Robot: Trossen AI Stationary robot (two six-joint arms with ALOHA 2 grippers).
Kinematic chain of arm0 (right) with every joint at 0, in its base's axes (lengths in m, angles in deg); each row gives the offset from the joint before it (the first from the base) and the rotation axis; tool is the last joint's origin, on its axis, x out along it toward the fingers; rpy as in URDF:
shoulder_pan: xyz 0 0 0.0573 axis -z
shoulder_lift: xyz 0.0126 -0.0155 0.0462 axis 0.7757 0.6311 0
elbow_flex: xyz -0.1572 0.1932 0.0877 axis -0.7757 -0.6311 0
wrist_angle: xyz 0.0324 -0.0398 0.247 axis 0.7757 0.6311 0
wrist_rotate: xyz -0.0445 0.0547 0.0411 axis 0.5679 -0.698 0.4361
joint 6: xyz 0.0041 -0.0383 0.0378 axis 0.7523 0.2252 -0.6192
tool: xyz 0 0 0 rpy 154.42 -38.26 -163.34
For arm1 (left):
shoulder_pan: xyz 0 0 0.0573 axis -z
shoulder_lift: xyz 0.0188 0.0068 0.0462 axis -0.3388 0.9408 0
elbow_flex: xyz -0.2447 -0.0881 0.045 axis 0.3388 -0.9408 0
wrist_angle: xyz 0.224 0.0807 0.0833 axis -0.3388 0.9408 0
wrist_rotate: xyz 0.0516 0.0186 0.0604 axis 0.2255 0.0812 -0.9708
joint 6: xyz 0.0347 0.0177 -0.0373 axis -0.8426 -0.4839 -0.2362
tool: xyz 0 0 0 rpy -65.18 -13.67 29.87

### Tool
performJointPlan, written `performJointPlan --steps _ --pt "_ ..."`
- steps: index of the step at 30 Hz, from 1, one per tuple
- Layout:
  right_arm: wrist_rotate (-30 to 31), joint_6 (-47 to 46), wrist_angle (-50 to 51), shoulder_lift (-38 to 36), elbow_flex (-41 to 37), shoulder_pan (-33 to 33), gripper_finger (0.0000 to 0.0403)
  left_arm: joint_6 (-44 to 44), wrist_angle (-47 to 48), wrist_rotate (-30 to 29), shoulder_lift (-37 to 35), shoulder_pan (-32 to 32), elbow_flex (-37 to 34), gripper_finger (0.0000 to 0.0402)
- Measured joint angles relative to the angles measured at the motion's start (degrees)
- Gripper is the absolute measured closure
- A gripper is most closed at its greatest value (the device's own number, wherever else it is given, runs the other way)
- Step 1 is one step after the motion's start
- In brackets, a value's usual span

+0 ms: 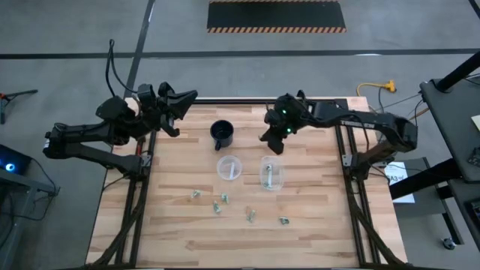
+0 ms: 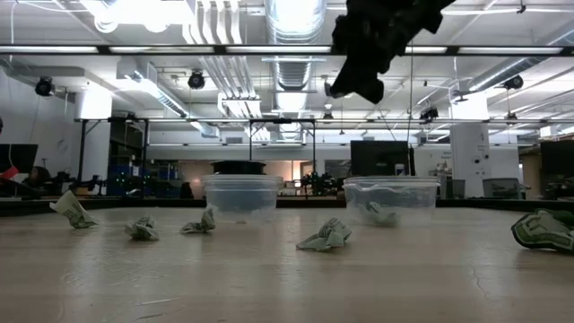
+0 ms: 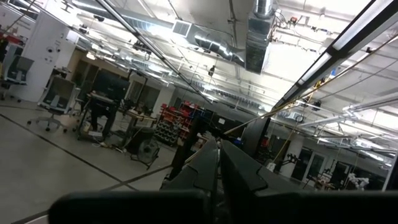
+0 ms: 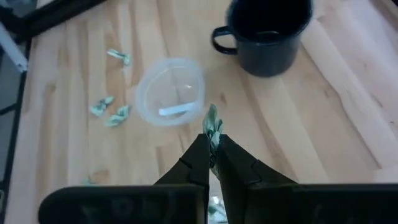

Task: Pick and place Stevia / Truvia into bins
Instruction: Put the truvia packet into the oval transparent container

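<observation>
Overhead, right gripper (image 4: 212,144) pinches 1 Stevia packet (image 4: 212,122) above the table (image 4: 298,124).

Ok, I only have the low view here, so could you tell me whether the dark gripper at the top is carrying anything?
Observer: Yes. That is the right gripper, shut on a green-and-white packet.
Operator: Thank you. Where does it hang over the table?
Observer: Seen from above, it is between the black mug and the right cup, just off that cup's far rim.
Operator: And where is the left arm?
Observer: The left gripper is at the table's far left corner, shut, with nothing between its fingers.
</observation>
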Motion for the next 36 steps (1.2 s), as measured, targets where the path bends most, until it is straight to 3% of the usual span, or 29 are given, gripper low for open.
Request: performJointPlan --steps 15,22,36 --pt "6.4 -14.0 -16.6 -10.3 -13.8 -9.9 0.0394 0.0 0.1 0.0 0.0 0.0 0.0 0.0400" --pt "9.3 -17.8 -16.9 -12.0 -16.2 -12.6 0.0391 0.0 0.4 0.0 -0.1 0.0 0.0 0.0400" --pt "9.2 -18.7 -16.4 -16.6 -18.4 -12.8 0.0390 0.0 0.5 0.0 -0.2 0.0 0.0 0.0400"
